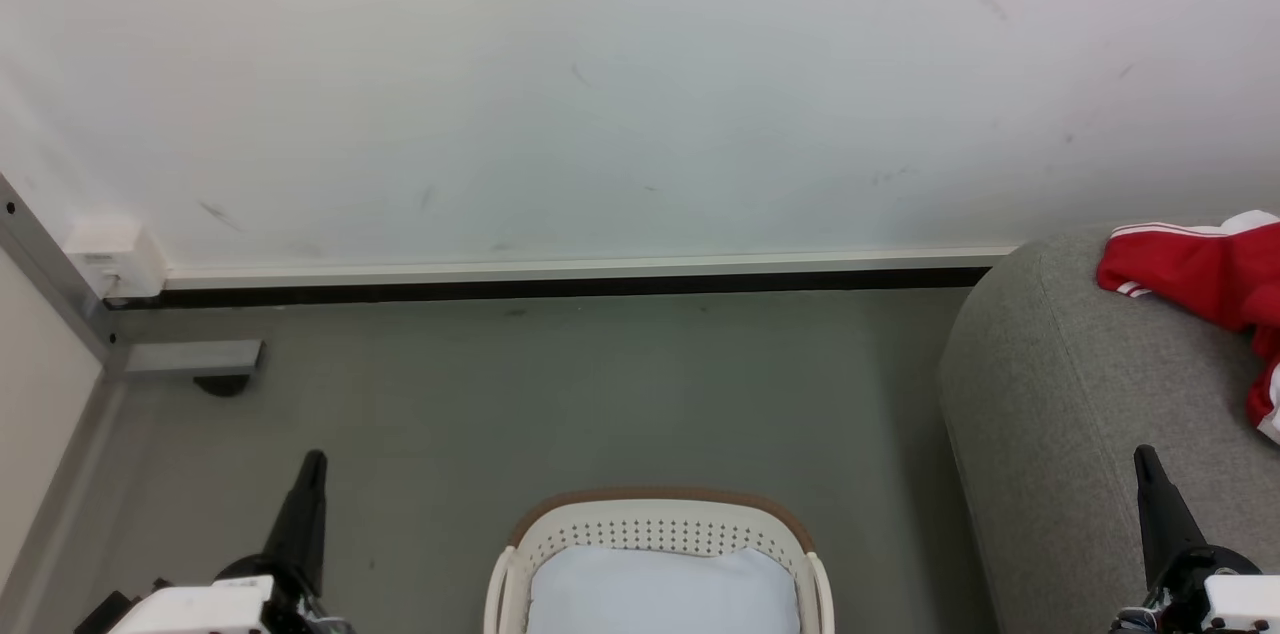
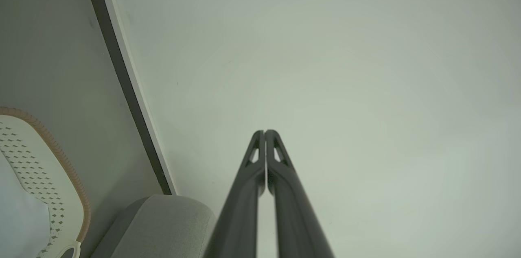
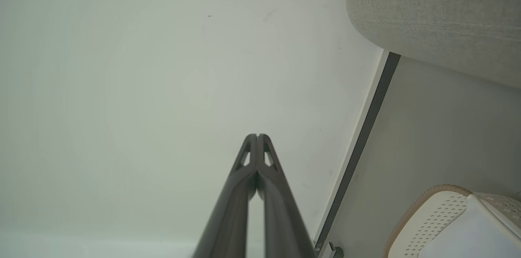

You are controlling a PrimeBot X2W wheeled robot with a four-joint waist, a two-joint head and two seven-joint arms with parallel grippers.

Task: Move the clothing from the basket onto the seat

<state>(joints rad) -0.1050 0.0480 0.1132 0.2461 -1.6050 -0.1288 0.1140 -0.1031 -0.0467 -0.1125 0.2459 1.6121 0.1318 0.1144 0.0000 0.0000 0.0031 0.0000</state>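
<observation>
So the clothing (image 1: pixel 1195 274) is up on the seat (image 1: pixel 1050 394), bunched in a red heap with white trim and thin white stripes. It lies toward the seat's far edge, and part of it runs off the right side of the head view. The seat is a big grey rounded thing standing on the floor (image 1: pixel 600 394), right by the wall (image 1: pixel 600 64).

The basket (image 1: pixel 660 519) stands on the floor to the left of the seat, not touching it. It has a cream perforated wall and a brown rim, and a flat pale white-blue pad (image 1: pixel 660 594) lies inside it. The bottom of the head view cuts off its near end.

Both grippers are pinched closed with nothing in them. The left gripper (image 1: pixel 314 459) has its fingers pressed together tip to tip. It hangs over the floor left of the basket and points toward the wall. The right gripper (image 1: pixel 1146 456) is the same deal, fingers tight together. In the head view it sits against the seat's near part, well apart from the clothing.
</observation>
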